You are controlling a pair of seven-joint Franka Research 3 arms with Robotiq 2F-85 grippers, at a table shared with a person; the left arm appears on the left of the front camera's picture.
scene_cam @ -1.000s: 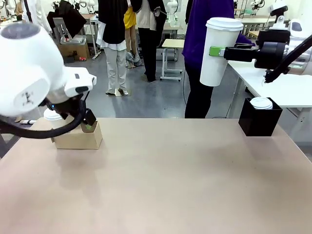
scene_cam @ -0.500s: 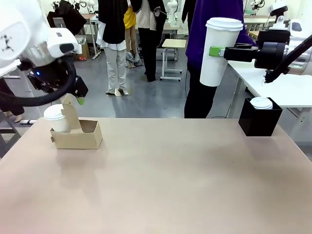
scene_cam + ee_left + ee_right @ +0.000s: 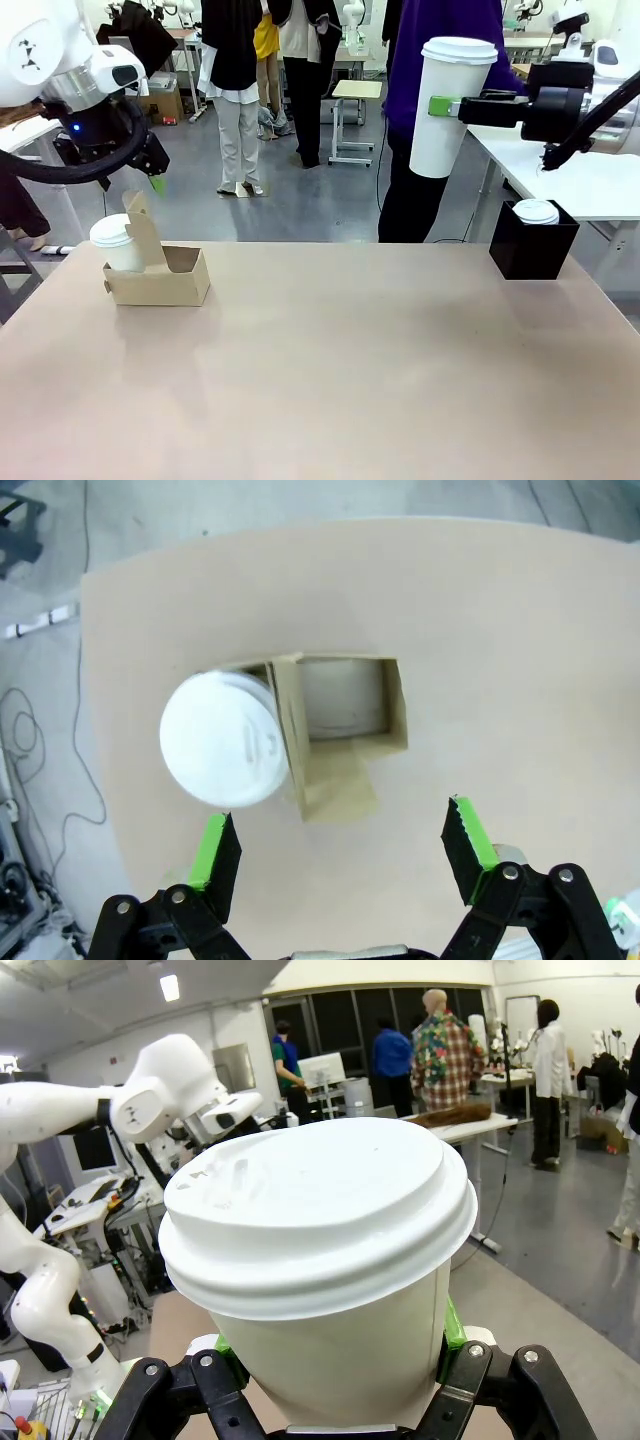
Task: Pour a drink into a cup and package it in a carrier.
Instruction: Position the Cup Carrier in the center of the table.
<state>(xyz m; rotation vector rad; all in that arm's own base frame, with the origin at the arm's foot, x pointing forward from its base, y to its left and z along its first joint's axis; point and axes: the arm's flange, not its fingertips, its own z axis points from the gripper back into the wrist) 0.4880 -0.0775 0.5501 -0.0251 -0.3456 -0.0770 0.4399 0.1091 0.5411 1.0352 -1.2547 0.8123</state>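
Cup (image 3: 445, 110), tall, white and lidded, is held in the air far to the right of the carrier (image 3: 175, 285) and well above its level. It is pinched at mid-height between the right fingers (image 3: 440, 105). The left fingers (image 3: 157, 183) hang spread wide and empty above the carrier. The carrier sits on the worktop (image 3: 350, 370) with a shorter lidded cup (image 3: 115, 240) in one pocket. Far right of the carrier, a black box (image 3: 530, 255) carries a white lid (image 3: 536, 211).

Open table (image 3: 330, 380) centre, carrier (image 3: 160, 281) left, black box (image 3: 530, 256) right
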